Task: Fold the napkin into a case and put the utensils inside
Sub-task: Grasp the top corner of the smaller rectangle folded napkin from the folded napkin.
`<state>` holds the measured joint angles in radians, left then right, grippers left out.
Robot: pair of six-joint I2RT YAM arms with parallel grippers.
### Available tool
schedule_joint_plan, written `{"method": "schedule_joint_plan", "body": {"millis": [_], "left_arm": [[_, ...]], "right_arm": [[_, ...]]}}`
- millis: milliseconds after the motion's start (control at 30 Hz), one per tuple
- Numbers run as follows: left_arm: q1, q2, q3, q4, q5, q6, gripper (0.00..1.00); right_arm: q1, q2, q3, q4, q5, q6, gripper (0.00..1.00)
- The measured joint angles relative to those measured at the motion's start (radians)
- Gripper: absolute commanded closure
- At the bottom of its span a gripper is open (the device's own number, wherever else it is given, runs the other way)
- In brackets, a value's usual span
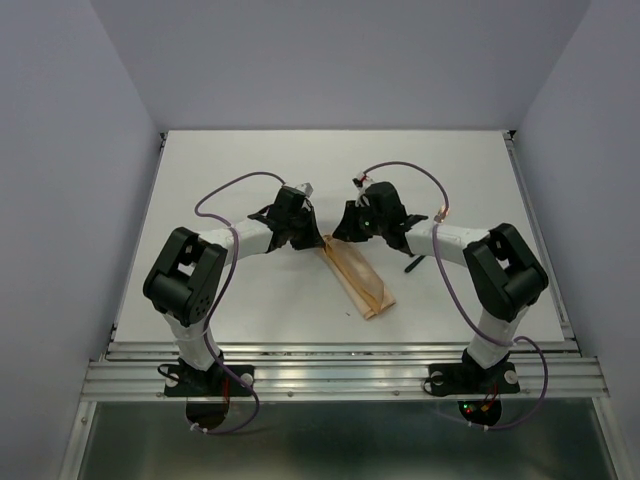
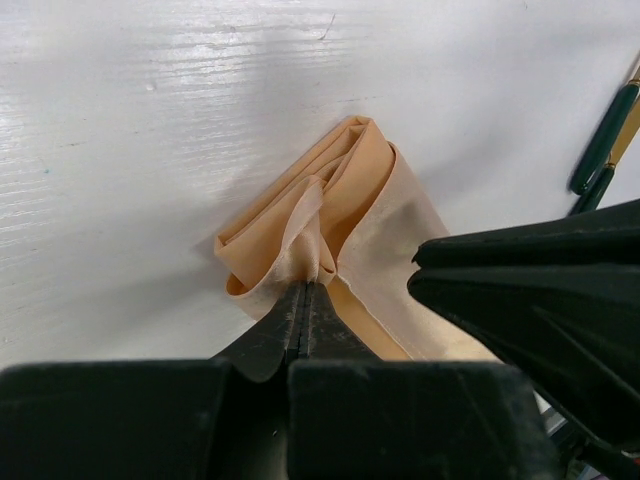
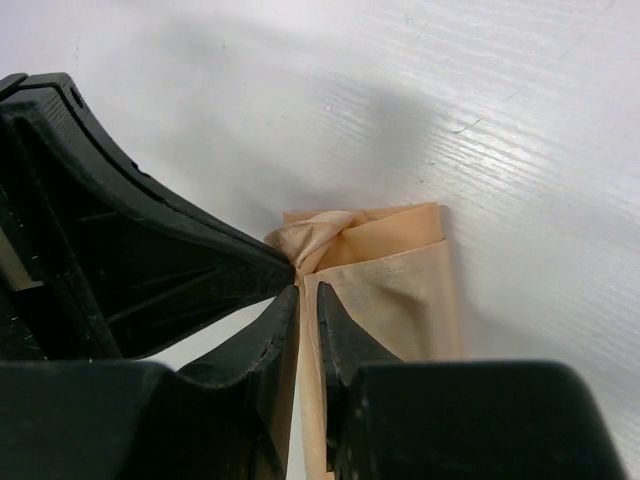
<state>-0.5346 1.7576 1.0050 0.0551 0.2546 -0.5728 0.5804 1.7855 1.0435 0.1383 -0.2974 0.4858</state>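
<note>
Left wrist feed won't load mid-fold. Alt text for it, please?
The left tool, shut, pinches a bunched fold of the peach napkin on the white table. The right tool sits close at the frame's right side; dark utensil handles lie at the upper right edge.

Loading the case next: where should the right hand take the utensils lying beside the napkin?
I'd take the utensils by their dark handles, from straight above, closing across their length. They lie flat on the table, apart from the napkin, and the handles are the only part clearly in view.
</note>
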Motion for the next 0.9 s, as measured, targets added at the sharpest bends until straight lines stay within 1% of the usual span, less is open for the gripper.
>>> {"method": "schedule_joint_plan", "body": {"millis": [33,233,500,700,900], "left_arm": [[0.0,0.0,0.0,0.0,0.0,0.0,1.0],[0.002,0.0,0.0,0.0,0.007,0.0,1.0],[0.005,0.0,0.0,0.0,0.018,-0.004,1.0],[0.006,0.0,0.003,0.0,0.026,-0.004,1.0],[0.007,0.0,0.003,0.001,0.026,-0.003,1.0]], "right_arm": [[-0.005,0.002,0.0,0.0,-0.001,0.003,0.86],[-0.012,0.035,0.0,0.009,-0.032,0.021,0.92],[-0.012,0.134,0.016,0.048,-0.126,0.058,0.93],[-0.01,0.165,0.027,0.082,-0.167,0.088,0.93],[-0.01,0.169,0.031,0.102,-0.171,0.108,0.93]]}}
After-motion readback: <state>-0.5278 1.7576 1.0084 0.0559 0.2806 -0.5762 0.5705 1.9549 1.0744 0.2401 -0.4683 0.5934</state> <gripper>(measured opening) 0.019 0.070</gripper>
